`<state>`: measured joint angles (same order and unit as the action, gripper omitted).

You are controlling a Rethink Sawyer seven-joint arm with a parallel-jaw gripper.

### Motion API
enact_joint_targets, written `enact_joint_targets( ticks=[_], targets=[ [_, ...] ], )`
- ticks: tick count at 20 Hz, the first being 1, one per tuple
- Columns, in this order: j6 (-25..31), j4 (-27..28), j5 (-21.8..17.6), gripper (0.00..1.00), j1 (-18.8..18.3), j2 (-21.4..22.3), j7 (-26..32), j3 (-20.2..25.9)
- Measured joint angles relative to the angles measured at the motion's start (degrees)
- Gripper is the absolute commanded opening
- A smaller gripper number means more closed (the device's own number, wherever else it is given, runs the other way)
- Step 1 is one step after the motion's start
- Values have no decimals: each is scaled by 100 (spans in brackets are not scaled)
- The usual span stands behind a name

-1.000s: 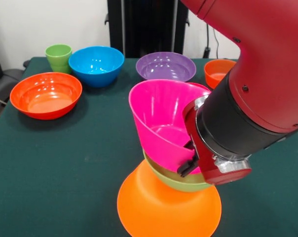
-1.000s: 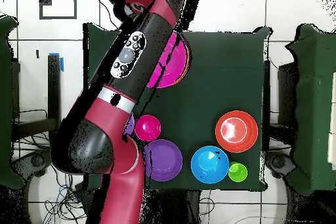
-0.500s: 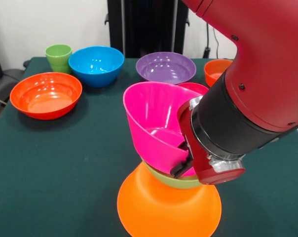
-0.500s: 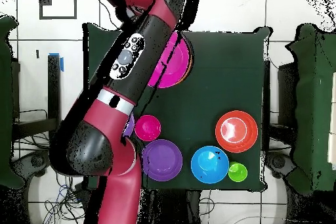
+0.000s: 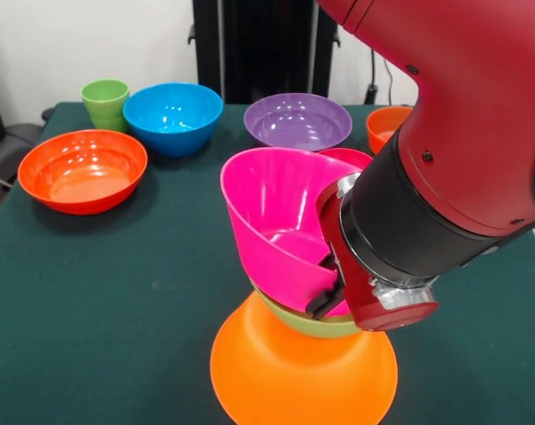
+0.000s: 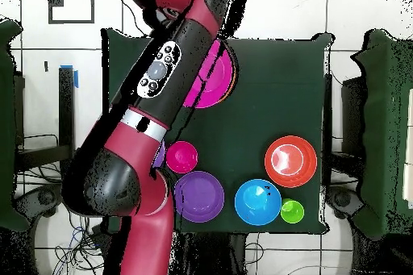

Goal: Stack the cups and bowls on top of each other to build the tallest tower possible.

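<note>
The tower stands near the table's front edge: a large upturned orange bowl with a green bowl resting upright on it. A big pink bowl sits tilted in the green bowl, its mouth facing up and right. My gripper is shut on the pink bowl's right wall, one black finger inside and one outside. In the overhead view the arm hides all but part of the pink bowl. The light-green cup stands at the far left corner beside a blue bowl.
A red-orange bowl sits at the left, a purple bowl at the back middle, a small orange bowl at the back right. A small magenta-red bowl peeks from behind the pink one.
The pink bowl has shifted a little left and down onto the green bowl, still held by the gripper. Over the last half second almost nothing moved.
</note>
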<state>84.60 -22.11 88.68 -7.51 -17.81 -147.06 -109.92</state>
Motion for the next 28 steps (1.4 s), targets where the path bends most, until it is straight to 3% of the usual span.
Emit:
enact_joint_targets(
  ticks=[3,4,28],
  targets=[
    [0,2,0,0,1,0,0,19],
    [1,7,0,100,1,1,0,36],
    [-27,-20,-8,100,92,-10,0,413]
  ],
)
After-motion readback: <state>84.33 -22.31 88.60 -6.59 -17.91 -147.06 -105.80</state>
